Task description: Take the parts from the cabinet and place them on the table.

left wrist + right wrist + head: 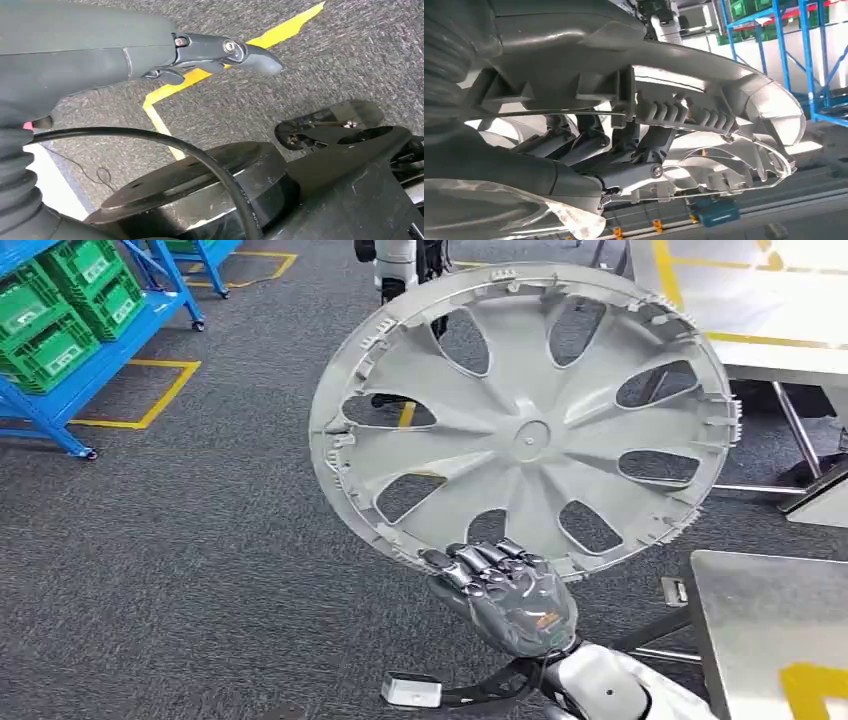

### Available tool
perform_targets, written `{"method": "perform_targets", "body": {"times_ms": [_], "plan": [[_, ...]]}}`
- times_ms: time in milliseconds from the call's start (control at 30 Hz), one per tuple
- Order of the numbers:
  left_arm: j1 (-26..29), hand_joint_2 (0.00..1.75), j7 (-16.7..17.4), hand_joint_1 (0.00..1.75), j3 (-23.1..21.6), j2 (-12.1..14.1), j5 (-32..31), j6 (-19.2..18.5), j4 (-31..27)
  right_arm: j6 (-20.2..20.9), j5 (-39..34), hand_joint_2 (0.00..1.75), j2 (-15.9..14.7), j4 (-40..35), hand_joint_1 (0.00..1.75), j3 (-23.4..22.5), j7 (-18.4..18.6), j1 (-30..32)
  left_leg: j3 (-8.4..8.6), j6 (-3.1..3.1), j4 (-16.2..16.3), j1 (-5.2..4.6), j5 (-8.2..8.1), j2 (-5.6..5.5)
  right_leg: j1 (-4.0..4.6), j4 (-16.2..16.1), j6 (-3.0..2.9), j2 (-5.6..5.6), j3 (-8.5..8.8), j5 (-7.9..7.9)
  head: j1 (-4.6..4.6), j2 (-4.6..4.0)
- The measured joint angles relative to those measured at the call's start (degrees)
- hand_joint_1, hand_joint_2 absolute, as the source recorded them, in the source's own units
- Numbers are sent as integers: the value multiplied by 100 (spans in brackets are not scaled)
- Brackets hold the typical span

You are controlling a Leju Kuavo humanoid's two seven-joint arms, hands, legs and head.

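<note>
A large grey wheel cover point(525, 425) with several spoke openings is held up in front of me, its inner side facing me. My right hand point(500, 590) grips its lower rim, fingers curled over the edge. In the right wrist view the rim and clips of the wheel cover point(704, 115) run across the picture with the dark fingers point(589, 145) closed on it. My left hand point(150, 55) hangs over the carpet with its fingers stretched out and nothing in it.
A metal table point(770, 630) with a yellow mark stands at the lower right, a second white table point(780, 310) at the upper right. Blue racks with green crates point(60, 310) stand at the far left. Grey carpet with yellow floor lines point(160, 395) lies between.
</note>
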Motion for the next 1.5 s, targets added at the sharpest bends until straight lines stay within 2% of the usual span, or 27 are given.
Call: {"method": "perform_targets", "body": {"times_ms": [33,67,100,167,200,233,267,300,333,367,500,567,667,767,900,1133,1300,1500], "plan": [[-3,175,0,0,0,0,0,-11,0,0,2,175,0,0,175,-2,0,-8,1,-12,3,-1,6,-7,3,-558,-30,0,319,193,2,0],[-4,175,-2,0,0,0,0,-15,0,0,0,175,0,0,175,-2,0,-21,-24,-39,10,-22,18,-7,22,-768,-56,6,451,89,-2,0],[-4,175,-2,0,0,4,0,-13,0,-2,0,175,4,-2,175,-4,0,-42,-73,-75,46,-38,38,-7,26,-859,-75,16,474,107,-4,0],[-3,175,-2,0,0,13,2,-4,0,-2,-2,175,2,0,175,-2,2,-31,-105,-134,36,-31,76,-4,33,-816,-111,24,424,125,-4,0],[-5,175,-2,0,0,18,2,0,0,-2,-2,175,4,0,175,-2,2,-29,-103,-159,27,-34,81,-6,25,-839,-146,24,419,141,-9,0],[-9,175,-2,0,0,35,2,15,-2,-2,-4,175,13,0,175,-2,2,-29,-120,-197,69,-30,22,-9,-16,-879,-210,0,430,185,-7,0],[-9,175,-2,0,0,35,9,31,0,-2,-2,175,13,0,175,-2,2,-30,-129,-161,78,-47,-44,0,26,-862,-150,13,411,146,-45,0],[-12,175,0,0,0,44,9,37,-2,-4,0,175,15,0,175,-2,2,-29,-113,39,7,-45,70,4,21,-830,-147,12,391,145,-66,0],[-11,175,0,0,0,52,18,59,-2,-7,2,175,15,0,175,-2,2,-29,-130,73,22,-49,58,-1,25,-835,-155,7,392,150,-46,0],[-12,175,13,0,0,55,17,77,-2,-7,2,175,15,0,175,-2,0,-30,-132,67,19,-44,66,1,27,-833,-166,6,385,157,-72,0],[-11,175,138,0,9,55,74,116,-2,-7,55,175,15,0,175,-4,31,-11,-139,-75,-15,-30,150,1,43,-824,-203,5,356,182,-63,0],[-12,175,188,0,22,55,112,125,-2,-7,105,175,15,0,175,-9,44,4,-141,-100,-17,-25,166,0,48,-821,-210,7,347,189,-63,0],[-15,175,313,0,66,55,188,114,0,-7,162,175,17,-2,175,-7,70,12,-147,-107,-18,-24,170,0,49,-818,-214,4,344,192,-64,0],[-17,175,642,0,207,81,393,74,0,0,179,175,33,-7,175,0,209,1,-152,-145,-19,-24,166,0,48,-818,-214,0,343,192,-63,0],[-73,175,1393,0,483,79,660,-18,-2,-7,179,175,31,-35,175,63,501,-72,-156,-147,-19,-28,165,0,36,-819,-209,-4,342,194,-61,0],[-135,175,2044,0,721,70,688,-79,-2,-37,181,175,-37,-72,175,164,584,-101,-162,-146,-18,-39,165,-2,24,-824,-199,-9,342,200,-61,0],[-141,175,2089,0,767,72,680,-107,-2,-59,181,175,-83,-81,175,197,584,-98,-164,-145,-17,-42,165,-1,21,-826,-189,-9,337,206,-61,0],[-122,175,1950,0,785,72,658,-133,-2,-199,181,175,-173,-120,175,162,560,47,-167,-145,-17,-42,165,-2,21,-825,-189,-6,333,206,-61,0]]}}
